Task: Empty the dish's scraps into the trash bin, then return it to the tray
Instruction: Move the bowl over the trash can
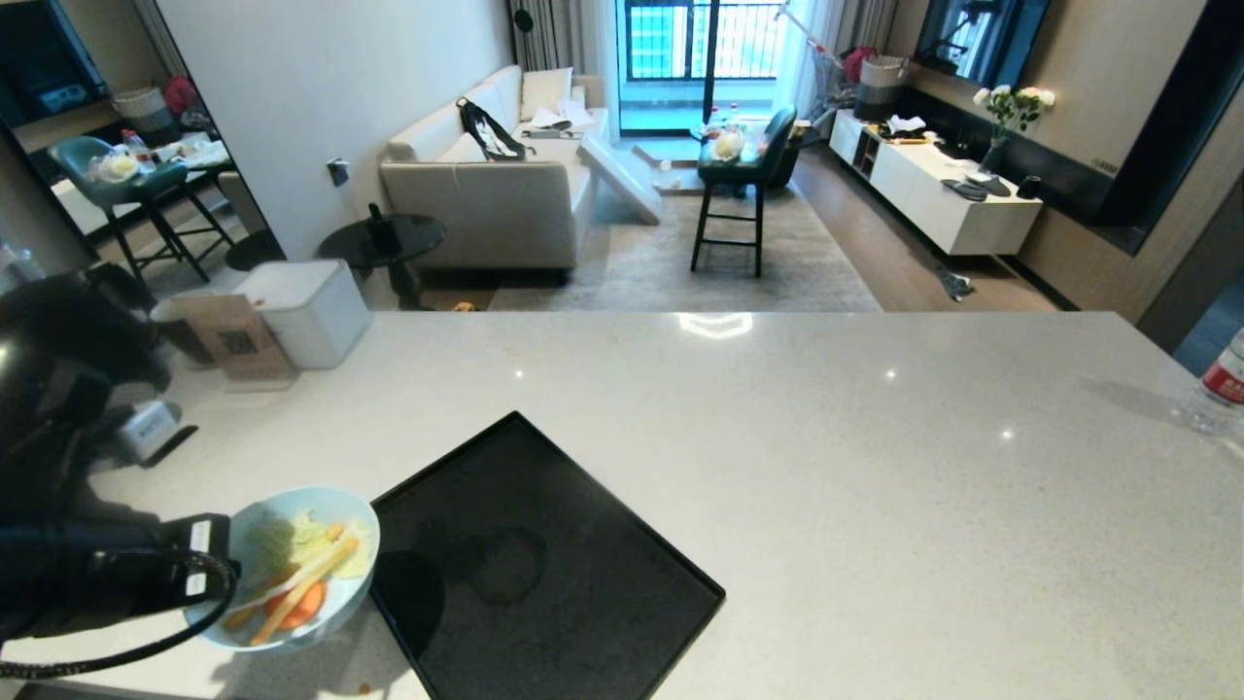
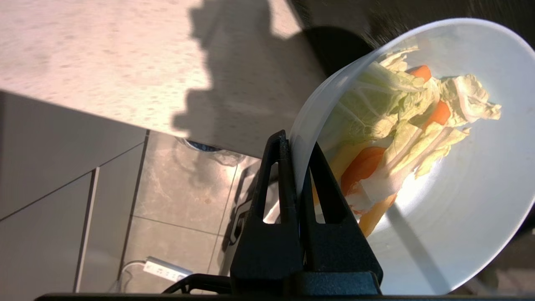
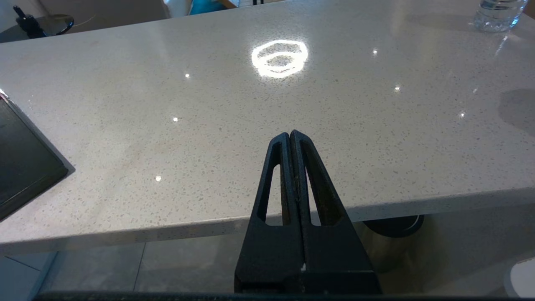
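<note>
Pale blue-white glaze marks the dish point(image 1: 292, 569), which the left gripper point(image 2: 297, 144) holds by its rim at the near left corner of the speckled stone worktop point(image 1: 777, 437). The jaws are clamped on the rim's thin wall, one finger inside and one outside. In the head view the dish hangs over the left corner of the black tray point(image 1: 544, 574), tilted a little toward the robot. The scraps point(image 2: 401, 125) lie heaped inside: pale cabbage leaves, orange carrot slices and thin pale sticks. The left wrist view shows the worktop's edge and tiled floor point(image 2: 175, 200) beneath the dish. The tray sits bare on the worktop, turned at an angle to its edge. The right gripper point(image 3: 290, 138) is parked low before the worktop's near edge, its jaws pressed together on nothing. A clear water bottle point(image 1: 1220, 389) stands at the far right of the worktop.
</note>
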You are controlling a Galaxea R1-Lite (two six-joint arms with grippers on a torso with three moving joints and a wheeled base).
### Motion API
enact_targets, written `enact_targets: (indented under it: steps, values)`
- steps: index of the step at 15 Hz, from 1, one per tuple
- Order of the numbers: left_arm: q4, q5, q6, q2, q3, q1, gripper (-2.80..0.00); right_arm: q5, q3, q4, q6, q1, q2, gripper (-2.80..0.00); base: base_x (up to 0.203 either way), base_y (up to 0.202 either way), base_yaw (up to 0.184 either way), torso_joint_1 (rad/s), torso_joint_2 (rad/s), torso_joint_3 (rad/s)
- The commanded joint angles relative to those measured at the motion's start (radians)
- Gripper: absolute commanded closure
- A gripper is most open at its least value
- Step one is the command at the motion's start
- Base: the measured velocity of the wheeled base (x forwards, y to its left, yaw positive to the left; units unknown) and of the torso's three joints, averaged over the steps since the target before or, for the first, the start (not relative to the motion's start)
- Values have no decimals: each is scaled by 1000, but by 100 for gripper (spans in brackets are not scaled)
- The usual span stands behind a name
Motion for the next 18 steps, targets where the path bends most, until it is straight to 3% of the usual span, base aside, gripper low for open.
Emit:
enact_targets:
  steps: [1, 8, 13, 16, 18]
  values:
    - [3, 0, 1, -66, 8, 90, 0, 0, 0, 0, 1, 0, 0, 0, 0, 0, 0, 0, 0, 0]
    - [-9, 18, 4, -165, 103, 195, 0, 0, 0, 0, 1, 0, 0, 0, 0, 0, 0, 0, 0, 0]
    - [-9, 10, 12, -220, 175, 195, 0, 0, 0, 0, 0, 0, 0, 0, 0, 0, 0, 0, 0, 0]
    - [-11, -19, 73, -252, 182, 171, 0, 0, 0, 0, 1, 0, 0, 0, 0, 0, 0, 0, 0, 0]
    - [-10, -37, 76, -262, 187, 169, 0, 0, 0, 0, 1, 0, 0, 0, 0, 0, 0, 0, 0, 0]
